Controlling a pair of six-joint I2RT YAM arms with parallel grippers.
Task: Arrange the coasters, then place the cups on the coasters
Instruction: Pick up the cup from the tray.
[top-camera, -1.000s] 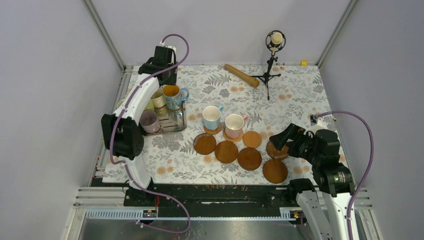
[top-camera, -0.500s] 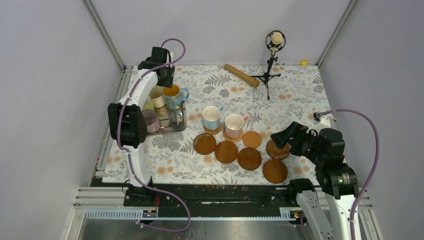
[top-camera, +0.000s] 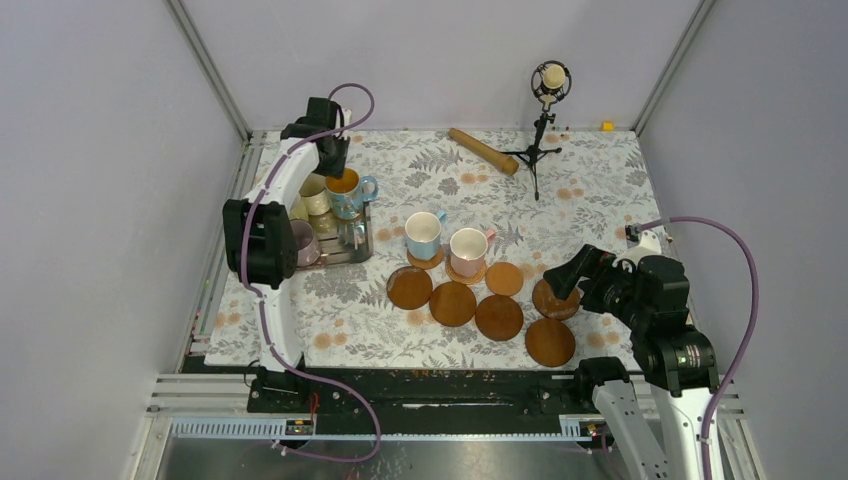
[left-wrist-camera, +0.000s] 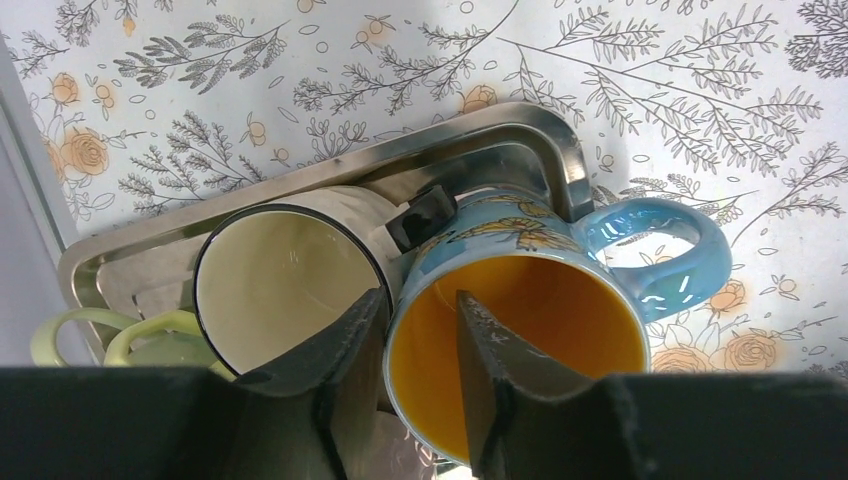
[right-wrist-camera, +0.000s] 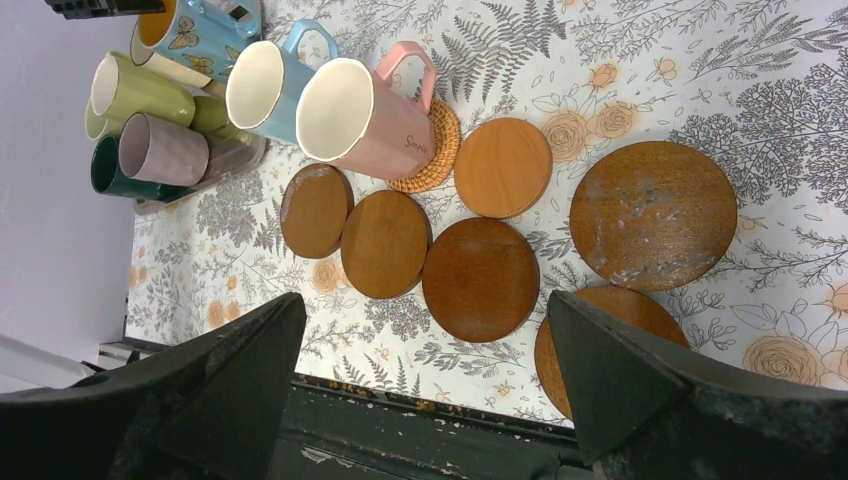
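Note:
My left gripper straddles the rim of the blue cup with the yellow inside, which stands in the metal tray. One finger is inside it, the other between it and the cream cup; a gap shows at the inner finger. A light blue cup and a pink cup each stand on a coaster. Several bare brown coasters lie in front of them. My right gripper hangs wide open over the coasters at the right.
The tray also holds a mauve cup, a dark green cup and a light green cup. A wooden rolling pin and a microphone stand are at the back. The table's near edge runs just below the coasters.
The left gripper has come down over the blue cup's rim and its jaws have narrowed. The right arm has barely moved.

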